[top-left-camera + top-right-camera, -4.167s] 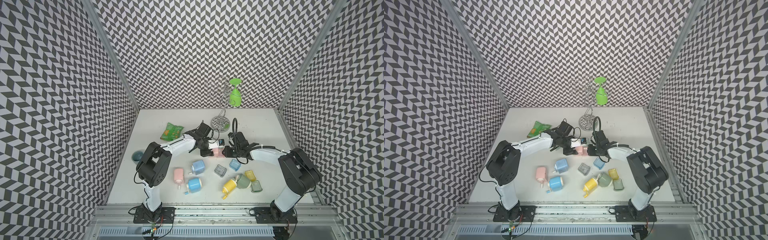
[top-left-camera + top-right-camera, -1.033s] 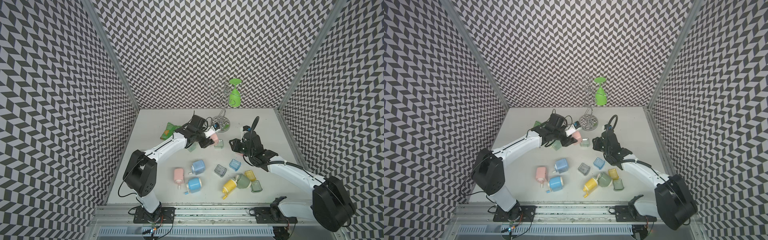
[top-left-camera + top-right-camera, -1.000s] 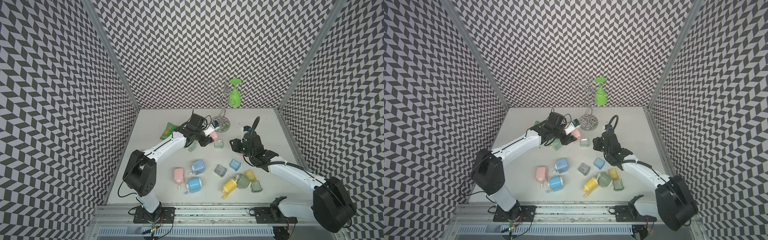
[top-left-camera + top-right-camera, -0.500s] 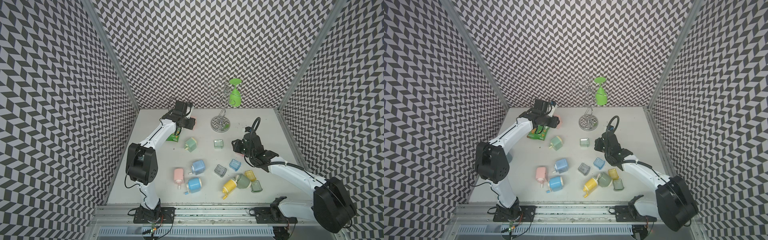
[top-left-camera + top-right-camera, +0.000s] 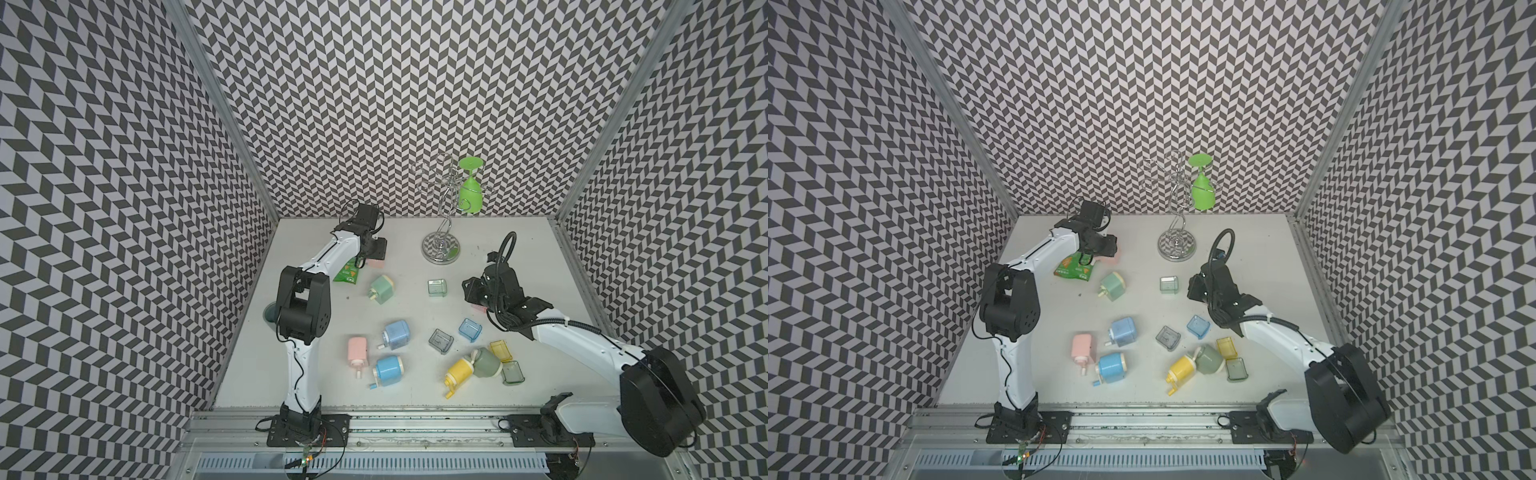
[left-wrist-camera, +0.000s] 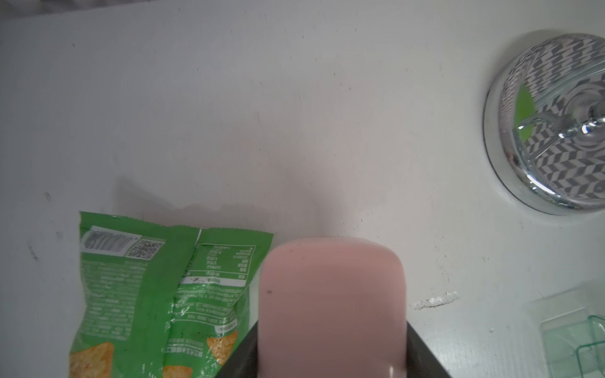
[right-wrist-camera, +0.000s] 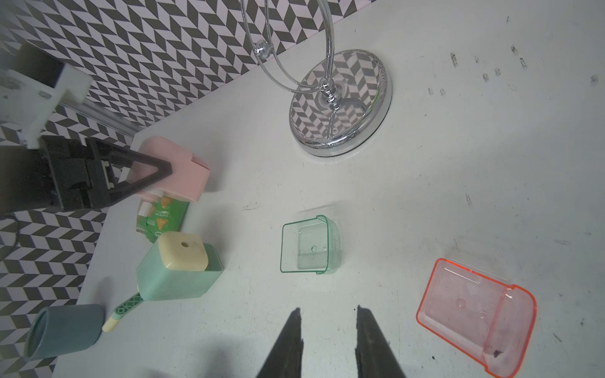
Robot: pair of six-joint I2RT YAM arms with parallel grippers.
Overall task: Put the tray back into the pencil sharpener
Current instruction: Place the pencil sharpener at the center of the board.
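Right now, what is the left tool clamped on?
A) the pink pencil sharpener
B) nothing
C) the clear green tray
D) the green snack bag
A: in the left wrist view the left tool has a dark finger pressed against each side of the pink pencil sharpener.

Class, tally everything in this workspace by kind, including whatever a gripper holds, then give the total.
Pencil sharpeners: 7
Loose trays: 6
Snack bag: 1
Chrome stand: 1
Green glass: 1
Dark cup: 1
Total: 17
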